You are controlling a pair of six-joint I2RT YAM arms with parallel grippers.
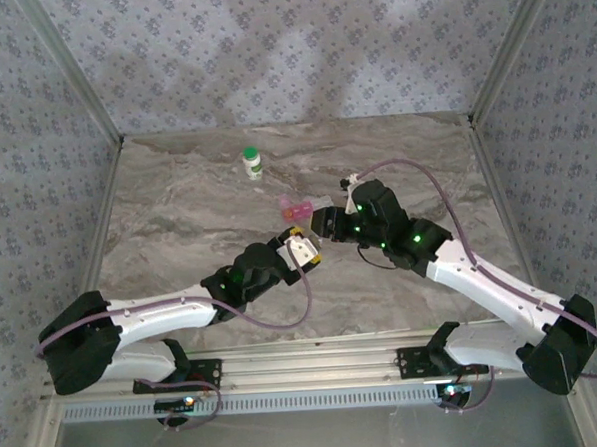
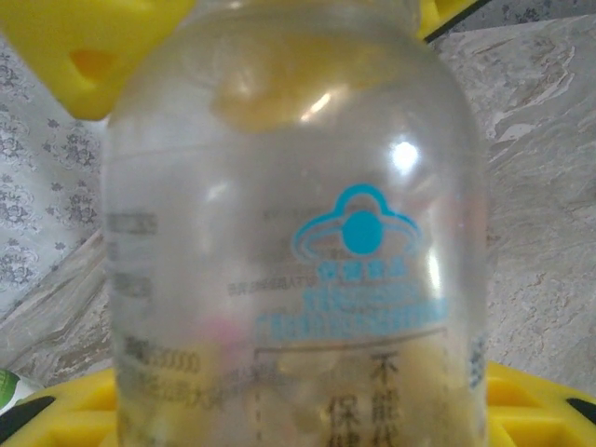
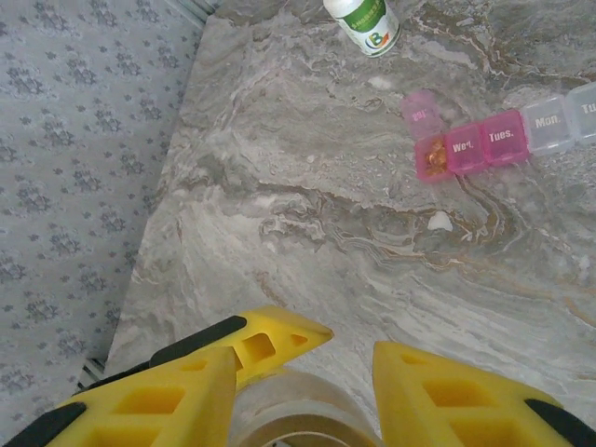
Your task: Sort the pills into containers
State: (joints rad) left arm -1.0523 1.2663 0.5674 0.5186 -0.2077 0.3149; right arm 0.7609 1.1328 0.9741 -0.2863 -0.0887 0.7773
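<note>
The left gripper (image 1: 302,251) is clamped on the vial (image 2: 298,233), a small round container of clear, faintly amber plastic. Its yellow fingers (image 2: 74,56) press it from both sides. The vial carries a blue cloud-shaped logo with blue and black Chinese print below, too blurred to read in full.

The right gripper (image 3: 349,345) has its blocky yellow fingers apart, with a clear round rim (image 3: 298,419) low between them; whether they grip it I cannot tell.

On the marbled grey table (image 3: 307,233) lie one strip pill case (image 3: 494,140) and one white bottle (image 3: 363,19) with a green cap. The case shows three pink compartments and two clear ones, marked "Wed.", "Tues." and "Mon.".
</note>
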